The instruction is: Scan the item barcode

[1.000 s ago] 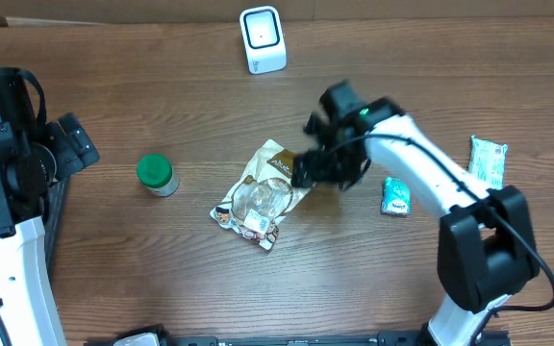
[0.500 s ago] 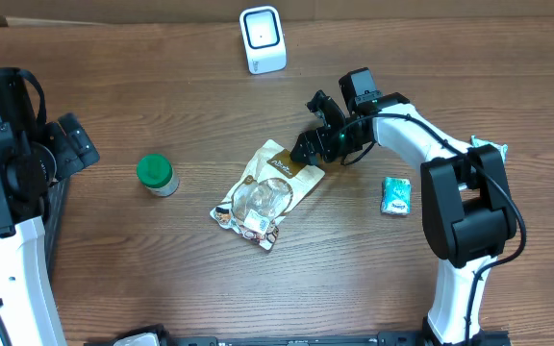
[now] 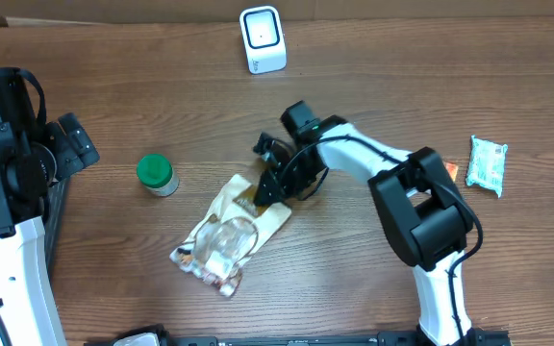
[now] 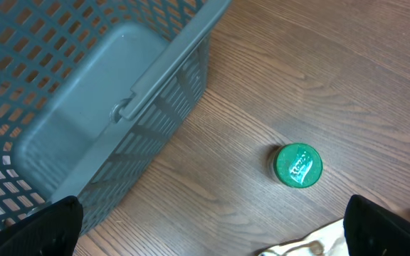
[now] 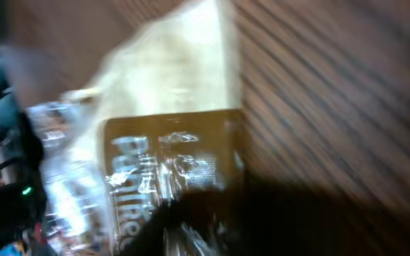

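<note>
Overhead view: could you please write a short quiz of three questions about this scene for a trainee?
1. True or false: the green-lidded jar lies inside the grey basket.
2. Which gripper is at the snack bag? A left, B right, C neither.
3. Name the white device at the far edge of the table.
Key: 1 false, it stands on the table; 2 B, the right gripper; 3 the scanner.

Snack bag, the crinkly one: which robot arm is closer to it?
Right. The right gripper is right at the top edge of the snack bag. The left gripper sits far off at the table's left side, beyond the green-lidded jar.
</note>
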Controlling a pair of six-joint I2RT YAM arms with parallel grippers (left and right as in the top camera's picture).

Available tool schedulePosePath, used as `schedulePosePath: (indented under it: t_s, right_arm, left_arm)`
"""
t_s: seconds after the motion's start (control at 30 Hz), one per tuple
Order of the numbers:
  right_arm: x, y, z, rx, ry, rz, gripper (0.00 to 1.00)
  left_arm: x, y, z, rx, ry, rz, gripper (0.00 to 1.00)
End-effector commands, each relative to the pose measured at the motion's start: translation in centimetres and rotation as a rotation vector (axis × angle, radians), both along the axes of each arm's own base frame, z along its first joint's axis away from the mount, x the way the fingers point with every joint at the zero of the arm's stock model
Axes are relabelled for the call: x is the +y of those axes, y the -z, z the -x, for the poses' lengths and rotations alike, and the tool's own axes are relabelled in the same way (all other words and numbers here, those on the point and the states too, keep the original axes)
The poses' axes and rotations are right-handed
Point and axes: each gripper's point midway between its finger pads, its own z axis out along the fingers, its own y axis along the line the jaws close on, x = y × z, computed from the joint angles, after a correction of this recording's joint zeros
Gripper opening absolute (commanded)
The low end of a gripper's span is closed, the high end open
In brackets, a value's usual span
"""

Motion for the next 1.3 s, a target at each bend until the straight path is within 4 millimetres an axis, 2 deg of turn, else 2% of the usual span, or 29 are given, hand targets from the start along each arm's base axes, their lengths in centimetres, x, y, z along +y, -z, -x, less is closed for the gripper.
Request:
schedulePosePath:
  t_s: [0.0,0.13,0.2,0.27,0.3,0.33,0.4,0.5,0.53,0.63,0.77,0.8,0.9,1.0,1.17,1.2,1.23,1.27]
  right_arm:
    - [-2.3,3.4,-0.4,0.046,0.112,0.176,0.04]
    - [-2.3,2.7,-0.8,0.078,0.142,0.13,0.04]
    - [-2.4,1.3,-1.3,0.096,0.161,0.079,0.04]
    - [-3.5,-1.0,-2.9,0.082,0.225,0.05,0.04]
    - [-5.1,-3.2,-4.8,0.058,0.321,0.046,0.04]
    - [-6.4,-4.4,-6.1,0.049,0.392,0.052,0.04]
    - [-10.3,-6.2,-8.5,0.053,0.586,0.098,0.04]
    - [-15.0,-6.6,-10.2,0.08,0.745,0.134,0.04]
    - [-15.4,-6.3,-10.1,0.087,0.753,0.138,0.04]
    - [-14.4,-4.6,-8.4,0.105,0.714,0.165,0.04]
    - [-11.0,-1.3,-5.2,0.157,0.711,0.201,0.04]
    - [-10.4,-0.3,-4.7,0.166,0.742,0.212,0.04]
    - [-8.9,0.8,-4.2,0.189,0.799,0.183,0.04]
    - [-6.8,1.5,-3.5,0.191,0.821,0.138,0.04]
    - [-3.7,1.0,-2.7,0.147,0.756,0.088,0.04]
    - [-3.3,0.9,-2.6,0.14,0.744,0.079,0.06]
    - [-2.7,0.6,-2.4,0.133,0.717,0.059,0.16]
    - [-2.4,0.5,-2.3,0.134,0.707,0.047,0.2]
  left_arm:
    - [0.2,-0.5,0.3,-0.019,-0.023,0.0,1.0]
    - [0.2,-0.5,0.3,-0.019,-0.023,0.0,1.0]
    - [0.2,-0.5,0.3,-0.019,-0.023,0.0,1.0]
    - [0.2,-0.5,0.3,-0.019,-0.023,0.0,1.0]
    - [0.2,-0.5,0.3,-0.019,-0.023,0.0,1.0]
    - [0.2,-0.5,0.3,-0.019,-0.023,0.0,1.0]
    - [0.2,-0.5,0.3,-0.019,-0.023,0.0,1.0]
    - [0.2,-0.5,0.3,-0.019,-0.023,0.0,1.0]
    - [0.2,-0.5,0.3,-0.019,-0.023,0.0,0.99]
    - [0.2,-0.5,0.3,-0.019,-0.023,0.0,1.0]
    - [0.2,-0.5,0.3,-0.019,-0.023,0.0,1.0]
    - [0.2,-0.5,0.3,-0.019,-0.023,0.0,1.0]
    - [0.2,-0.5,0.3,-0.019,-0.023,0.0,1.0]
    - [0.2,-0.5,0.3,-0.019,-0.023,0.0,1.0]
    - [0.2,-0.5,0.3,-0.019,-0.023,0.0,1.0]
    - [0.2,-0.5,0.3,-0.019,-0.023,0.0,1.0]
    - [0.2,-0.5,0.3,-0.019,-0.023,0.0,1.0]
    - [0.2,-0.5,0.3,-0.019,-0.023,0.0,1.0]
